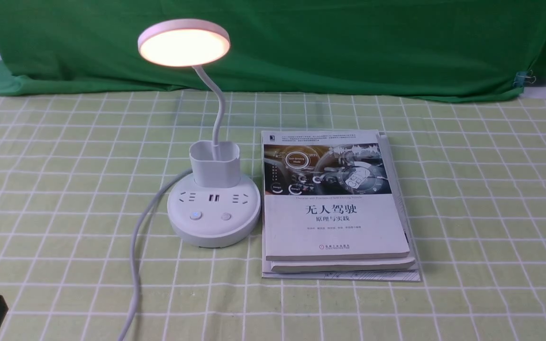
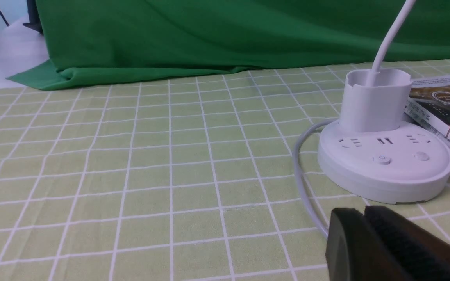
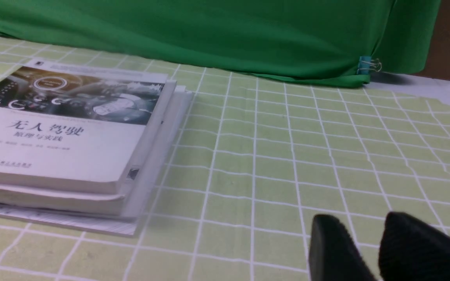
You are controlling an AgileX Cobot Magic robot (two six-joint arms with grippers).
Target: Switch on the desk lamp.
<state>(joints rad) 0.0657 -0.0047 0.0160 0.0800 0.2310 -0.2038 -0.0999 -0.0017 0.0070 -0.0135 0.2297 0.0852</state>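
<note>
Your left gripper (image 2: 365, 218) sits low over the table with its two black fingers (image 2: 400, 244) pressed together, holding nothing (only its dark tip shows in the front view's near left corner). Your right gripper (image 3: 365, 234) also hangs low, its fingers (image 3: 416, 246) a narrow gap apart and empty

the top book (image 1: 334, 199) of the stack carried the only text that could be read: large black chinese characters "无人驾驶" across the white lower half of its cover, with a smaller line "原理与实践" just beneath. a thin line of latin letters under the cover picture, a row of small author names and a publisher's mark near the bottom edge were too small to read. on the desk lamp (image 2: 383, 158) one button bore a power sign.
</note>
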